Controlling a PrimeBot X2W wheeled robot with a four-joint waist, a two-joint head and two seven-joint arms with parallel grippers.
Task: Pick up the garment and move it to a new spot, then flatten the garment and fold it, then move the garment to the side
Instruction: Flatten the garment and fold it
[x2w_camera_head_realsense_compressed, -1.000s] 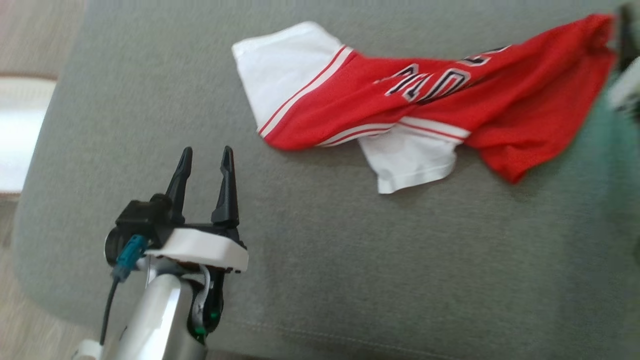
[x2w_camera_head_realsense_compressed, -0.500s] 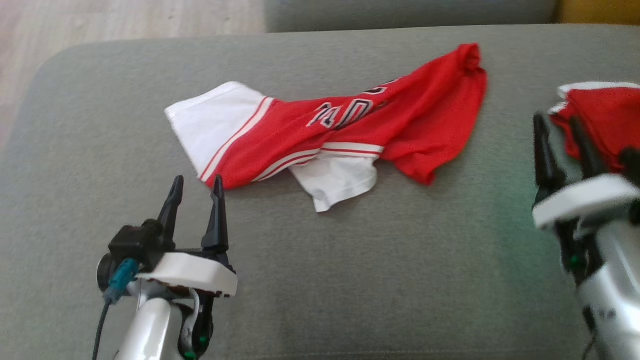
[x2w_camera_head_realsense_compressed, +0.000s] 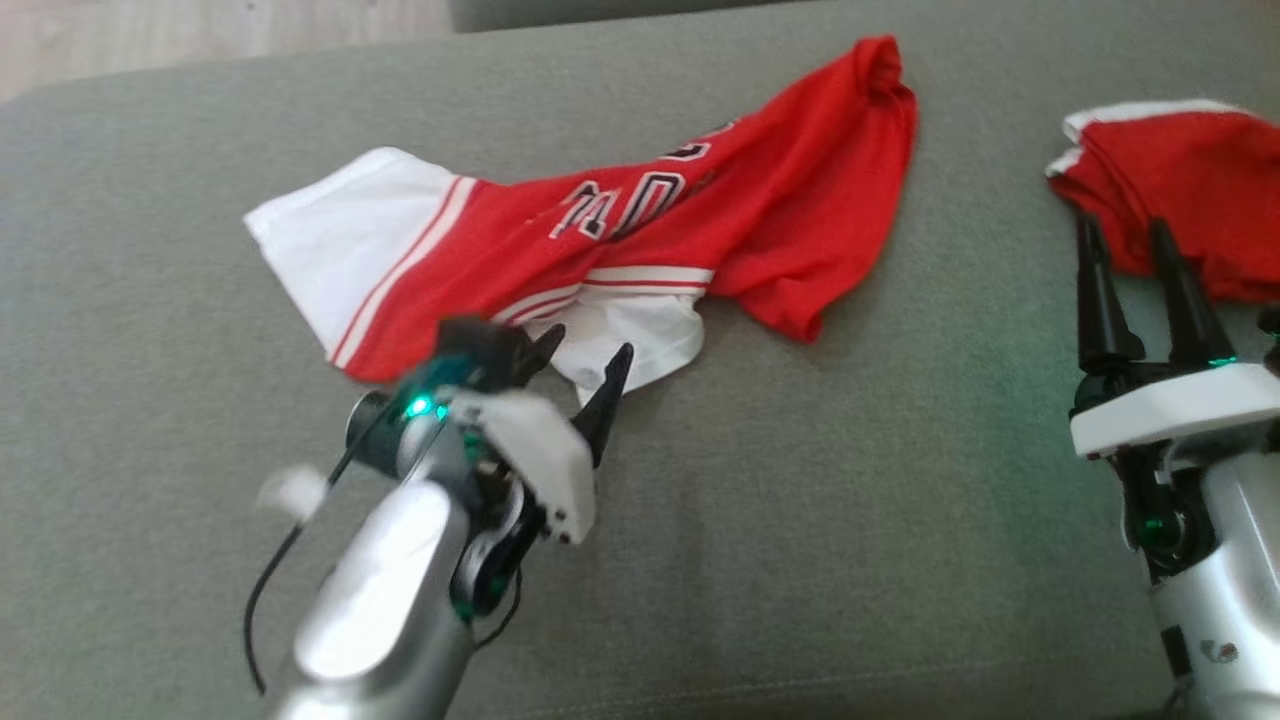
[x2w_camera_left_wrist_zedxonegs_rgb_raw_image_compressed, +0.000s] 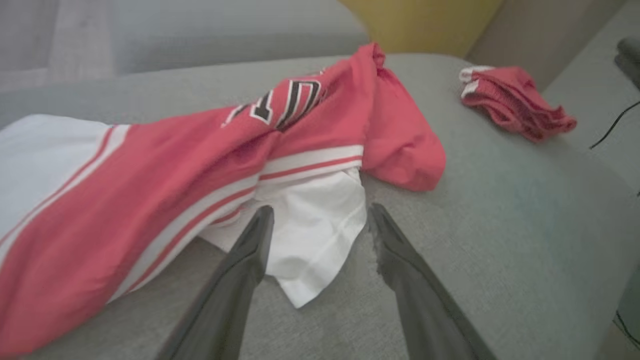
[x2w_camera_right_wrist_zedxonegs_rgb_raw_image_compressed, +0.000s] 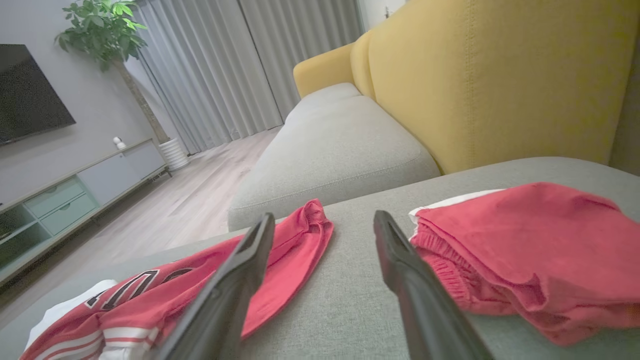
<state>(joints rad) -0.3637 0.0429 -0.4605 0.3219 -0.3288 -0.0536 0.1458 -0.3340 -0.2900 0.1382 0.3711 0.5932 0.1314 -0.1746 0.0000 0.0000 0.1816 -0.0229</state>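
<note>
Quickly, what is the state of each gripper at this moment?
Left gripper: open, holding nothing, fingers at the edge of the jersey.
Right gripper: open, holding nothing.

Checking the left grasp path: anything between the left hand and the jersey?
Nothing visible. The open left hand has the white sleeve of the jersey between its fingers, on the grey sofa cushion. The red shorts lie apart, off to the robot's right.

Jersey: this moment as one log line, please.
jersey: crumpled on couch | left fingers: open, either side of white sleeve, no grip | right fingers: open, empty, near red shorts
</note>
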